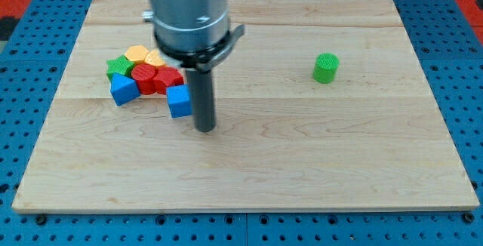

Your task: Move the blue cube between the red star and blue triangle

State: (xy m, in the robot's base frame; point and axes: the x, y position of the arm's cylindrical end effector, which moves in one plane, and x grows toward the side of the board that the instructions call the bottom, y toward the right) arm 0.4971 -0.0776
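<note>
The blue cube (179,101) lies at the right end of a cluster of blocks on the wooden board (302,155). My tip (205,129) is on the board just right of and slightly below the blue cube, close to it. A second blue block (124,90), likely the blue triangle, sits at the cluster's left. Two red blocks lie between them: one (143,76) on the left and one (168,79) on the right; which is the star is unclear.
A green block (118,66) and two yellow-orange blocks (136,53) (155,59) sit at the cluster's top, partly hidden by the arm's grey body (187,12). A green cylinder (326,68) stands alone at the right.
</note>
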